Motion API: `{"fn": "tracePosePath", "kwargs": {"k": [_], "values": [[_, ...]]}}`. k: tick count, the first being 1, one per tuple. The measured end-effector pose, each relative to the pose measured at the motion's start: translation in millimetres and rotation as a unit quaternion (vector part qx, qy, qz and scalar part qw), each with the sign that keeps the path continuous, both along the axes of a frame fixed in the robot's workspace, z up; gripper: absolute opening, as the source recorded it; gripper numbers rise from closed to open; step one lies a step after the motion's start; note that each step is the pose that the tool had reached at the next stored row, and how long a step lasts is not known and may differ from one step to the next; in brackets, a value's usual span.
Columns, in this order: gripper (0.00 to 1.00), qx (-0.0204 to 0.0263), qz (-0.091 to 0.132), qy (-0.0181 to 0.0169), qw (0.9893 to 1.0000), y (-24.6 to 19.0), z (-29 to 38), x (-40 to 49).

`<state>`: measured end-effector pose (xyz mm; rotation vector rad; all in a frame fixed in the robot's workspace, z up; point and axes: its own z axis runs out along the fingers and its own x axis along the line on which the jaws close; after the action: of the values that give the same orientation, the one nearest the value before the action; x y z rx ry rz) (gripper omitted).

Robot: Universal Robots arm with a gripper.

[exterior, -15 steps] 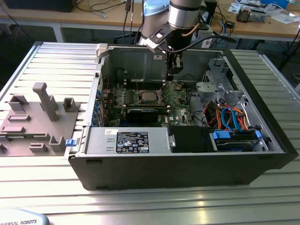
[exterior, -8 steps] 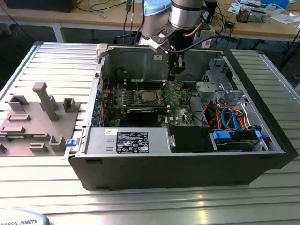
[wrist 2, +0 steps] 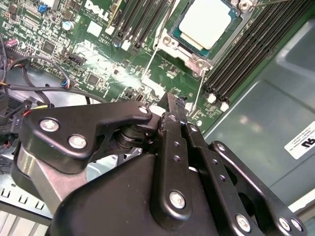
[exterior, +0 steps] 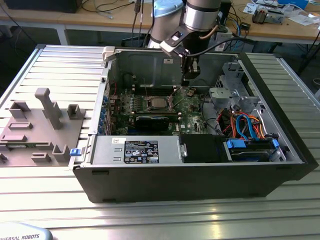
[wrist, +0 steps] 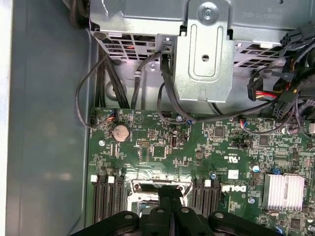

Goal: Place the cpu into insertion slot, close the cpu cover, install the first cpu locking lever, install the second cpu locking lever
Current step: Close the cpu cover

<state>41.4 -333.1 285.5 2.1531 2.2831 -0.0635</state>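
Note:
The cpu [wrist 2: 206, 20] lies with its silver top up in the insertion slot [exterior: 148, 104] on the green motherboard [wrist: 197, 147]. The cpu cover [wrist 2: 189, 51] frames the chip and looks lowered onto it. Two thin wire locking levers [wrist 2: 153, 61] [wrist 2: 204, 83] stand raised beside the socket. In the exterior view my gripper [exterior: 191, 80] hangs inside the open case, above the board and to the right of the socket. Both wrist views show its black fingers pressed together with nothing between them, the tips [wrist 2: 176, 101] close to the end of one lever. The gripper [wrist: 170, 189] hides part of the socket.
Black memory slots [wrist 2: 246, 54] flank the socket. A metal drive cage [wrist: 204, 59] and bundled cables [wrist: 118, 83] sit past the board. The power supply [exterior: 142, 150] and blue-cabled drives [exterior: 250, 145] fill the case front. A grey fixture [exterior: 40, 125] stands on the table at the exterior view's left.

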Motion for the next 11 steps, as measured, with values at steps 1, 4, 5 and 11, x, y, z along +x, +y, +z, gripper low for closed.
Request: {"fn": "tracePosePath", "kwargs": {"k": [1,4,5,11], "values": [[0.11,0.0,0.0,0.0,1.0,0.0,0.0,0.6],[0.11,0.0,0.0,0.0,1.0,0.0,0.0,3.5],[0.11,0.0,0.0,0.0,1.0,0.0,0.0,4.3],[0.11,0.0,0.0,0.0,1.0,0.0,0.0,8.1]]}}
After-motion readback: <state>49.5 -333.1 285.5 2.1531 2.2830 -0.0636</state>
